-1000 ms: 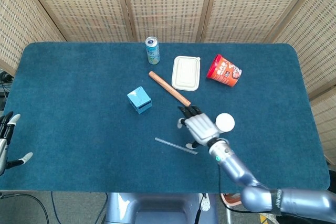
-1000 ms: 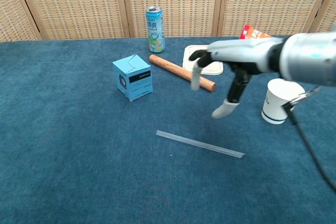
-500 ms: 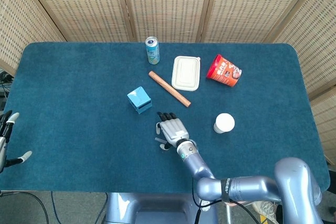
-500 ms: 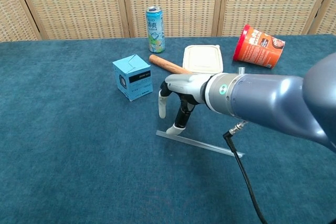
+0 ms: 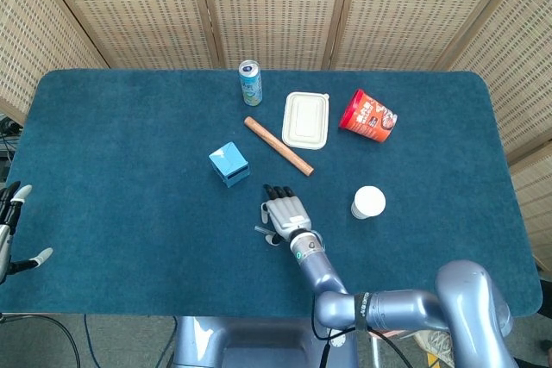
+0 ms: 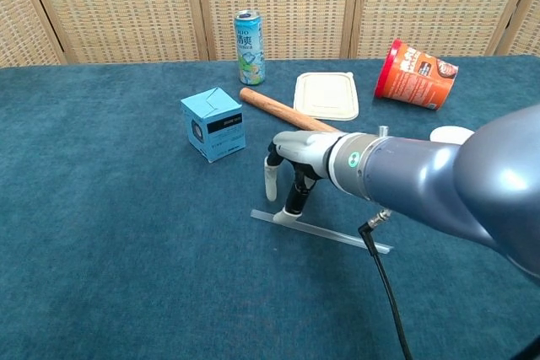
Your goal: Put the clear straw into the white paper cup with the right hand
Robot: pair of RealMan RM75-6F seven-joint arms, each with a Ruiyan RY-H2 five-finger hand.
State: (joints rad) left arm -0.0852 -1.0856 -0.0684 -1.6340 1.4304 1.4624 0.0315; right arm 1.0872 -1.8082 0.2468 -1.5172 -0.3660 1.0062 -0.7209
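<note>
Near the front middle of the blue counter [image 5: 129, 152], the right hand [image 5: 285, 215] reaches down with fingers spread, one fingertip [image 6: 283, 216] touching the clear straw [image 6: 337, 235], which lies flat and ungripped. Well to its right stands the white paper cup [image 5: 368, 202]. At the far left edge, the left hand [image 5: 12, 226] hangs open, holding nothing.

A blue box [image 6: 213, 125], wooden stick [image 6: 287, 114], can [image 6: 248, 35], white lidded container [image 6: 326, 94], tipped red cup [image 6: 417, 73].
</note>
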